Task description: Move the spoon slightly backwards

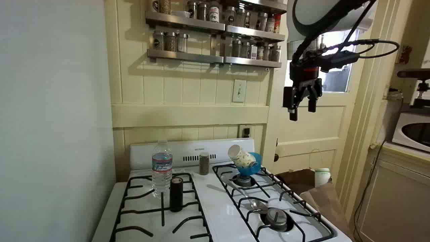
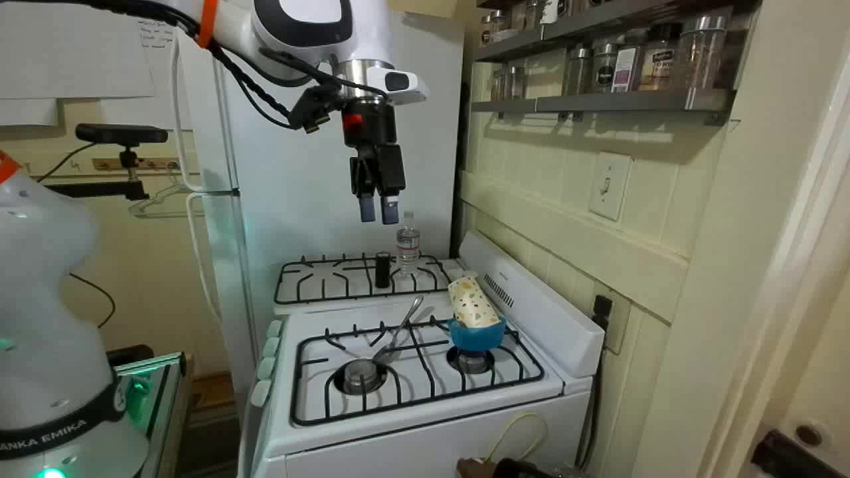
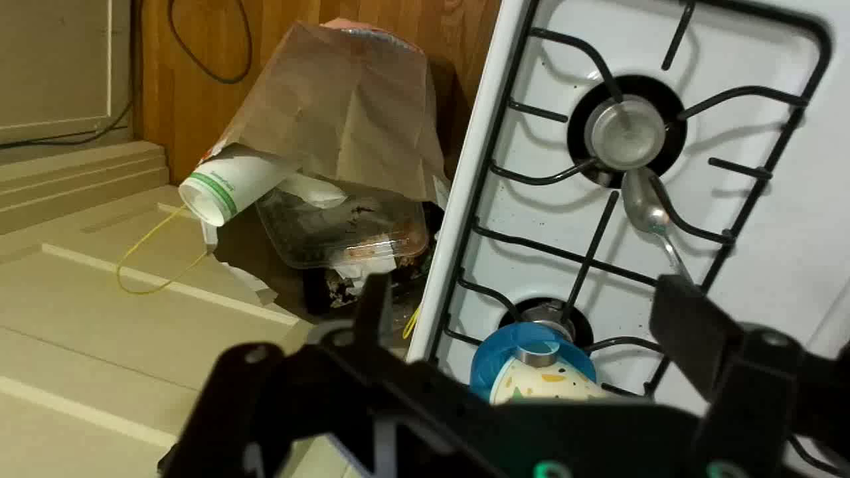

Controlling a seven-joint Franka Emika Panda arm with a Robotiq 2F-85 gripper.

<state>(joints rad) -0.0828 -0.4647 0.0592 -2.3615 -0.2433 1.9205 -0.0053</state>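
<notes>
The spoon (image 1: 258,205) is a silver metal spoon lying across the stove grate (image 2: 418,345). In both exterior views its bowl end rests beside a burner cap (image 2: 360,376) and its handle (image 2: 404,323) points toward the middle strip of the stove. In the wrist view the spoon (image 3: 644,207) shows at the right, its handle end hidden behind a finger. My gripper (image 1: 302,111) is open and empty, high above the stove in both exterior views (image 2: 378,210). In the wrist view its fingers (image 3: 524,299) are wide apart.
A blue bowl (image 2: 478,336) with a tilted patterned cup (image 2: 473,302) sits on the rear burner. A clear bottle (image 1: 162,174), a dark cylinder (image 1: 176,195) and a spice jar (image 1: 204,163) stand on the stove. Spice shelves (image 1: 188,56) line the wall. A paper bag (image 3: 358,113) stands beside the stove.
</notes>
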